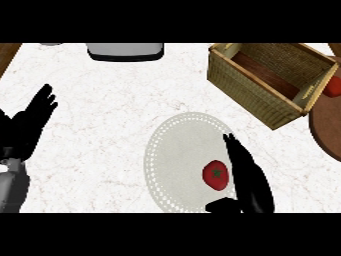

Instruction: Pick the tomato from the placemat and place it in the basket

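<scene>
Tomato (pixel 216 175) is lying on the round white placemat (pixel 177 145), just left of the right hand (pixel 253 182), whose fingers are stretching straight, thumb apart, clasping nothing. Basket (pixel 241 84) is sitting well apart.

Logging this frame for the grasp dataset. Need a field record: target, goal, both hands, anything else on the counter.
tomato: on the placemat, towards its lower right, not yet lifted
placemat: round, white, right of the counter's centre
basket: woven, upper right, no tomato inside
right hand: open, fingers straight, right beside the tomato; contact unclear
left hand: open, resting at the left edge, fingers up
board: round, brown, far right, carrying a small red item beside the basket
grey object: top edge, cut off
</scene>
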Robot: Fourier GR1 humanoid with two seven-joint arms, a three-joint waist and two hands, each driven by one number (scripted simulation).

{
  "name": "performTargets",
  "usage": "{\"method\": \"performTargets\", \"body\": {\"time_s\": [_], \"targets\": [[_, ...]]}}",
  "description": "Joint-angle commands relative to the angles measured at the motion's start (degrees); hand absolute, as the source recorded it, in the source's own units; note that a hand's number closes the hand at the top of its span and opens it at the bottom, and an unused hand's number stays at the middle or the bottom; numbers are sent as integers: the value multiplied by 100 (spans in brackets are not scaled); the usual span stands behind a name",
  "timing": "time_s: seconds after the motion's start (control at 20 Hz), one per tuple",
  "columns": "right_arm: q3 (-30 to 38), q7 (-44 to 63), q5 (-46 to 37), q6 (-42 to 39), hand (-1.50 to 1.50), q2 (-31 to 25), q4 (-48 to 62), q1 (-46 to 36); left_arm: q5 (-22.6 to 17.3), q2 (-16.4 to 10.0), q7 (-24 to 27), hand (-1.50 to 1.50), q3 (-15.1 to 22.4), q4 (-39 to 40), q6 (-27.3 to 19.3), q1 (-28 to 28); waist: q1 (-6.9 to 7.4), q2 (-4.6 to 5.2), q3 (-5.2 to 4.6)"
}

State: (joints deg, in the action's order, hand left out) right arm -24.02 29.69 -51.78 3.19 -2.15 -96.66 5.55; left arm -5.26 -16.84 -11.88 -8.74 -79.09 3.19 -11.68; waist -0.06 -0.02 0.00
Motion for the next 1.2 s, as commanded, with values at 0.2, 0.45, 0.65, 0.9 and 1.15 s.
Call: {"method": "performTargets", "body": {"time_s": [0.2,0.45,0.65,0.9,1.15], "targets": [[-338,-5,-576,-175,150,-58,689,-235,-32,-70,6,0,-138,-5,189,76,35,2,0],[-454,-117,-757,248,150,204,975,-91,241,180,160,0,-27,243,20,-73,-6,2,0],[-286,1,-546,-45,150,209,1136,-567,211,113,20,0,-88,-83,77,45,12,-1,1],[-1037,2572,189,347,150,211,1606,-2731,266,296,-73,0,229,-102,112,-189,431,61,0],[-827,3633,618,493,150,214,2162,-4187,259,364,-93,0,321,23,163,-479,783,137,-11]]}}
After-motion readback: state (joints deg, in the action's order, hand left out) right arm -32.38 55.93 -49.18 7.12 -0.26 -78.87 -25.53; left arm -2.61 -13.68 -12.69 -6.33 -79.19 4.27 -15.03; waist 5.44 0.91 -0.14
